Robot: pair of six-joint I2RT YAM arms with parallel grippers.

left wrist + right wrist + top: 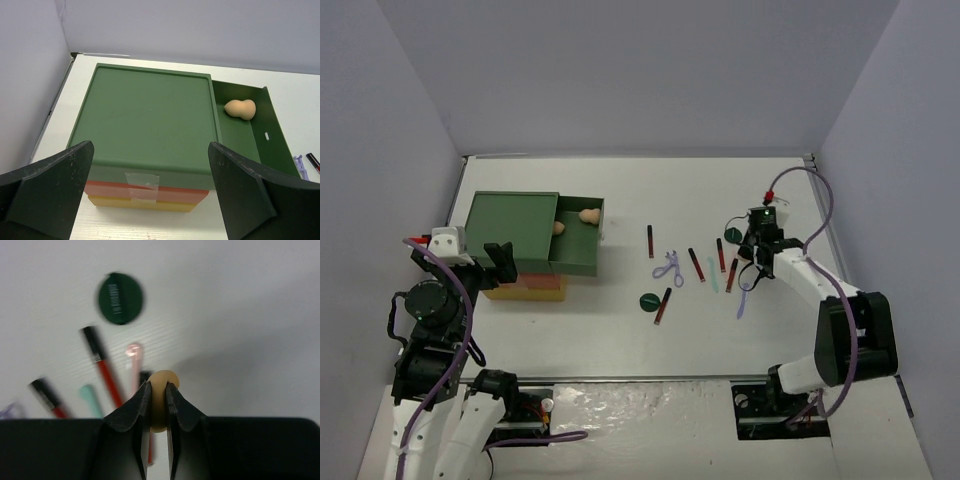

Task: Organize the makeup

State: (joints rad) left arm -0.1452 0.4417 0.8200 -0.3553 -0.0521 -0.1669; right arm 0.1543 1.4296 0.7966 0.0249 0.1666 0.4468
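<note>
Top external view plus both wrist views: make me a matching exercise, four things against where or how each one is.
1 left tool
2 right tool
3 sponge in the left wrist view
4 dark green disc

A lying on the table
B shut on a peach sponge
C wide open
D in the pulled-out green drawer

Pairs: 1-C, 2-B, 3-D, 4-A

A white bench [620, 190] stands enclosed by 3 plain, pale lavender-grey walls: back wall [640, 70], left wall [380, 130], right wall [905, 110]. A dark seam lines its far edge. The light is soft and even.
</note>
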